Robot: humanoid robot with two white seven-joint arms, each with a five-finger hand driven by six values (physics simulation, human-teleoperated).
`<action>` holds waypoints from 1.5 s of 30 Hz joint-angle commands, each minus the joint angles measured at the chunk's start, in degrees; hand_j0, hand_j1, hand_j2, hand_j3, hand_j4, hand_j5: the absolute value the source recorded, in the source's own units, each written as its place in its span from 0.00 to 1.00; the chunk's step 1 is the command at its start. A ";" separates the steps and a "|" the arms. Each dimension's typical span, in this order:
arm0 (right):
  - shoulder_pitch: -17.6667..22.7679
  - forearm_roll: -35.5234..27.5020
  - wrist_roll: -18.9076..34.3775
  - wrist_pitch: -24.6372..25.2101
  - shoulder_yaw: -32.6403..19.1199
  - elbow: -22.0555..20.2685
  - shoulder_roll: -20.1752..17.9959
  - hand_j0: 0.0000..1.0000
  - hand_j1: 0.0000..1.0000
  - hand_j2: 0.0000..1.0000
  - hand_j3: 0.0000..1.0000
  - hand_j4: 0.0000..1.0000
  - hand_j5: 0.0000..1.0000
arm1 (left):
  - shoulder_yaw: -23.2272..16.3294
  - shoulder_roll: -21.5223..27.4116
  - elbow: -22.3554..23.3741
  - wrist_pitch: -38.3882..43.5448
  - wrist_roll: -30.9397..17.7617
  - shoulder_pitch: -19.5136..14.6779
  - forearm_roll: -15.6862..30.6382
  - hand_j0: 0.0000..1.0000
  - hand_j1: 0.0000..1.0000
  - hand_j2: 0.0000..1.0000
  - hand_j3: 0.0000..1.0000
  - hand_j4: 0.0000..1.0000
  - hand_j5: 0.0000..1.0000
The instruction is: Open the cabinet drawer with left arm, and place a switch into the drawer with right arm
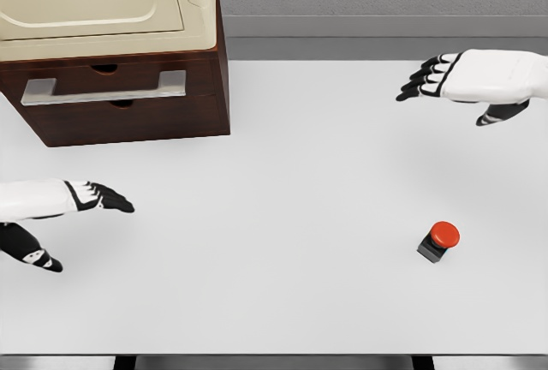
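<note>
Status: nothing done yet, as far as I can see. Drawer (116, 100) looks fully shut, front flush with the cabinet (111, 53), which sits at the far left corner of the table (274, 173). Handle (103, 87) is a flat metal bar across the drawer front, untouched.

My left hand (90, 197) is low on the left, fingers stretched out flat, holding nothing. It's below the cabinet and well apart from the handle.

My right hand (432, 79) is up at the far right, fingers extended and loose, also empty.

Switch (439, 242): red round button on a dark square base, sitting on the table at near right, tilted a bit in view. Nothing touching it. It's well apart from my right hand and far across from the cabinet.

Left to do: all of it. Left hand to handle, pull drawer out; right hand down to switch, grasp, carry across, drop in drawer.

Room: the table between cabinet and switch is bare, so the carry path looks open. Open surface in front of the drawer too, so I judge it has space to slide out toward me. Watch points: the switch isn't far from the near table edge, so a sloppy grasp could knock it off. The cabinet top overhangs the drawer front, so the left hand should come at the handle from the front, not from above.
</note>
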 commanded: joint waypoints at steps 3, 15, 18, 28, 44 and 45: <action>-0.09 -0.28 -0.03 0.15 0.06 -0.13 -0.08 1.00 1.00 1.00 1.00 1.00 1.00 | 0.00 -0.03 2.82 0.13 -0.47 -1.41 0.95 1.00 1.00 1.00 1.00 1.00 1.00; 0.62 0.16 -0.03 0.15 6.30 -3.65 -7.37 1.00 1.00 1.00 1.00 1.00 1.00 | -1.93 -1.34 11.70 7.44 -0.47 -10.64 15.46 1.00 1.00 1.00 1.00 1.00 1.00; 0.62 0.16 -0.03 0.15 9.03 -6.37 -7.46 1.00 1.00 1.00 1.00 1.00 1.00 | -1.75 -1.08 11.52 7.53 -0.47 -11.69 12.30 1.00 1.00 1.00 1.00 1.00 1.00; 6.15 0.07 -0.03 0.15 2.18 -5.94 -9.04 1.00 1.00 1.00 1.00 1.00 1.00 | -1.93 -6.35 8.36 8.49 -0.47 -16.88 4.56 1.00 1.00 1.00 1.00 1.00 1.00; -2.29 -0.19 -0.03 0.15 20.54 -12.44 -9.74 1.00 1.00 1.00 1.00 1.00 1.00 | -2.11 -8.55 9.85 22.38 -0.47 -19.16 3.68 1.00 1.00 1.00 1.00 1.00 1.00; -2.29 -0.19 -0.03 0.15 20.63 -12.44 -9.83 1.00 1.00 1.00 1.00 1.00 1.00 | -2.19 -9.25 9.85 22.47 -0.47 -19.25 3.24 1.00 1.00 1.00 1.00 1.00 1.00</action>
